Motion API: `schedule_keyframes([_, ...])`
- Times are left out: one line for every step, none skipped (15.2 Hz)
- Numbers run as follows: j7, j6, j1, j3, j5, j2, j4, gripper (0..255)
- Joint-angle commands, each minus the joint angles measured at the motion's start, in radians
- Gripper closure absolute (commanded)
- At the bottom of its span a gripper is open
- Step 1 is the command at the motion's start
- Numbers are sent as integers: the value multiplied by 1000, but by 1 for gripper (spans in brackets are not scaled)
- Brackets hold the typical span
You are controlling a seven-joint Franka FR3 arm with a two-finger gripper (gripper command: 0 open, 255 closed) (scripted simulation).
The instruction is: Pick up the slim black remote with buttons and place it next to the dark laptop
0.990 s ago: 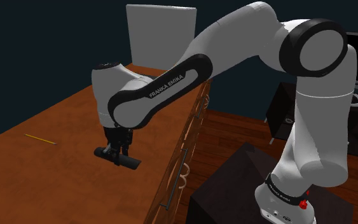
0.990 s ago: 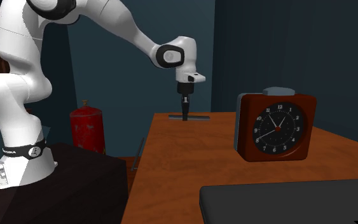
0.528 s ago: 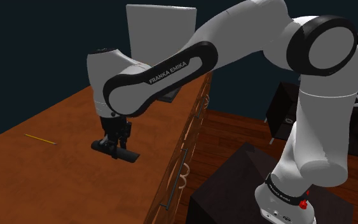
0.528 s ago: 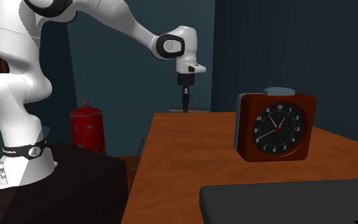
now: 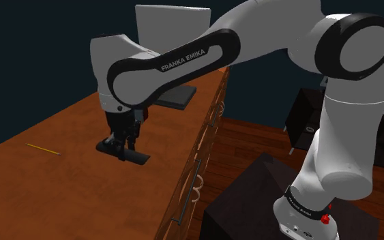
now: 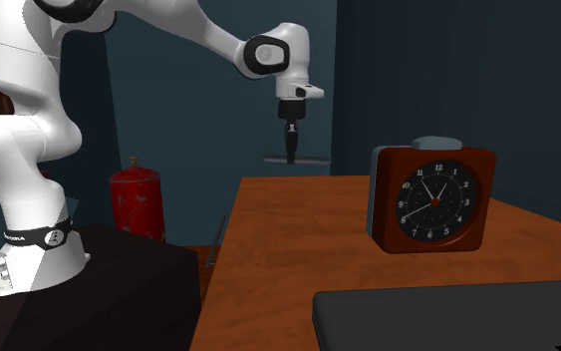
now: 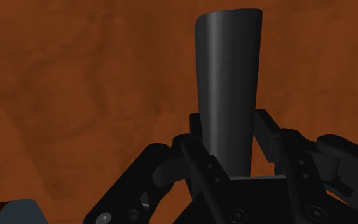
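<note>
Remote (image 5: 130, 155) held clear of the table (image 5: 47, 181)
It is pinched by the gripper (image 5: 122, 143) near the table's drawer-side edge, well apart from the laptop (image 5: 174, 96).

Pincer (image 5: 123, 144) clasps remote (image 5: 138, 156) — over brown table (image 5: 54, 191).

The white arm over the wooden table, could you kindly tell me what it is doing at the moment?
The white arm's claw is shut on the slim dark remote, gripping it near its middle and holding it a little above the wooden table. The dark laptop sits farther along the table, so the remote is not yet placed beside it.
</note>
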Motion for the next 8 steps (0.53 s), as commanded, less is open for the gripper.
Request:
schedule_keyframes([-36, -9, -23, -11, 5, -4, 4, 255])
schedule_keyframes([-58, -11, -37, -19, 7, -4, 5, 255])
schedule_keyframes([-80, -14, -51, -26, 9, -3, 8, 255])
schedule_keyframes([-102, -17, -65, -33, 11, -1, 11, 255])
schedule_keyframes([-123, -21, -79, -41, 12, 1, 16, 255])
schedule_keyframes([-145, -24, -92, -49, 13, 5, 23, 255])
schedule_keyframes([-166, -29, -105, -56, 13, 10, 30, 255])
schedule_keyframes([-186, -33, -118, -64, 13, 15, 39, 255])
